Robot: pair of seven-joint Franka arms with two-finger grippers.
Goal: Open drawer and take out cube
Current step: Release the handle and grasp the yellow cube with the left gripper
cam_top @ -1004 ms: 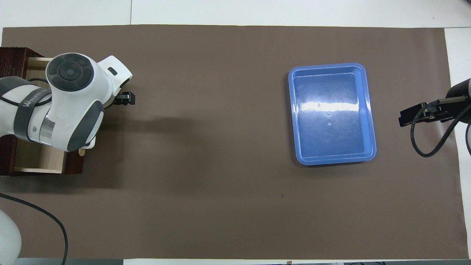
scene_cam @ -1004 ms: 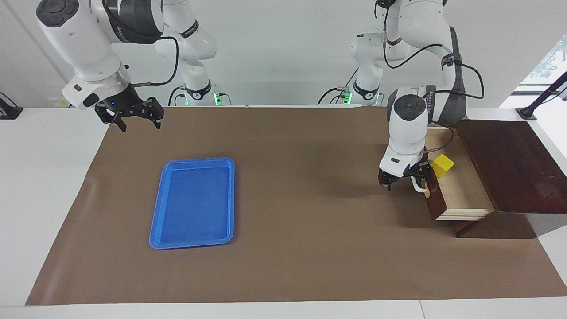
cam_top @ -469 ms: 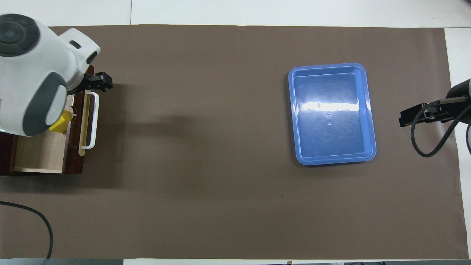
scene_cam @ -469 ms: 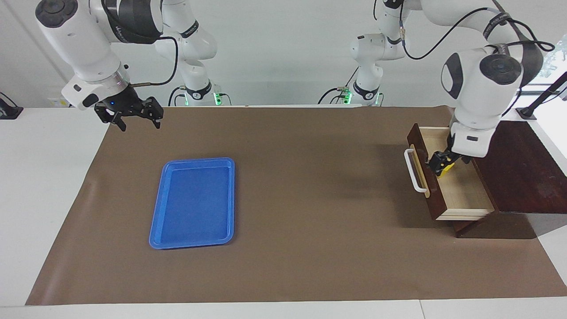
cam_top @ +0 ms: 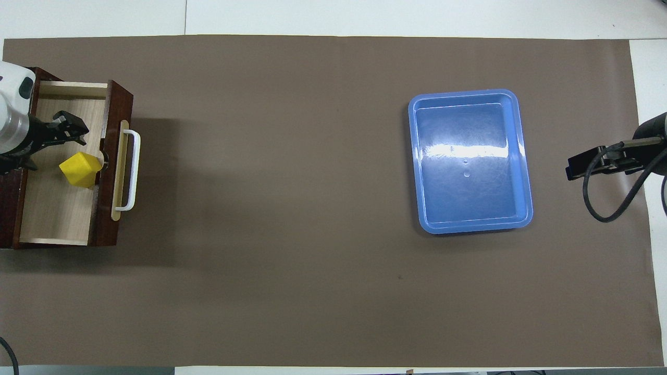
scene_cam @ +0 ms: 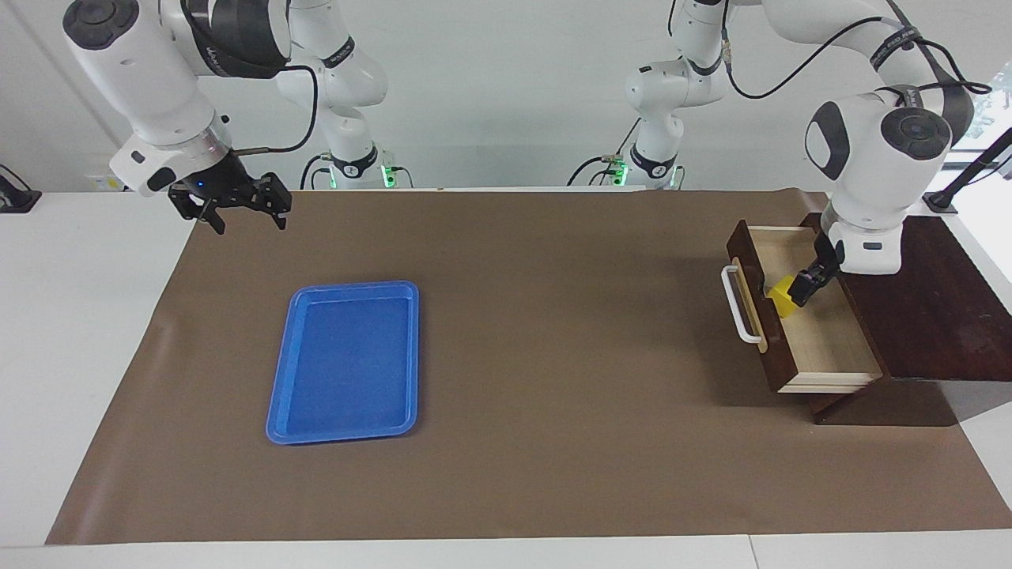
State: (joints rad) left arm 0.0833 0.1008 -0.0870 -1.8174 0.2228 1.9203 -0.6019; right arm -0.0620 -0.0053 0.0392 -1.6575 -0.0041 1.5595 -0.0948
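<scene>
so left gripper [scene_cam: 811, 283] released, over open drawer [scene_cam: 822, 348] – cube [scene_cam: 783, 295] just beside it toward the handle; right gripper [scene_cam: 237, 207] open too, waits upper left of the facing view.

- Left gripper [scene_cam: 808, 286] gone from the white handle [scene_cam: 739, 305] on the drawer [scene_cam: 822, 340] front, now above the open drawer.
- Half a second back, sat over the drawer's handle side; now shifted just beside the cube, toward the box [scene_cam: 925, 292], jaws spread.
- Cube [cam_top: 79, 170] uncovered from above, seen whole against the inside of the drawer front; earlier mostly hidden under the arm.
- Handle [cam_top: 130, 170] and drawer interior [cam_top: 57, 208] now in plain view from overhead, arm pulled aside toward the table's edge.
</scene>
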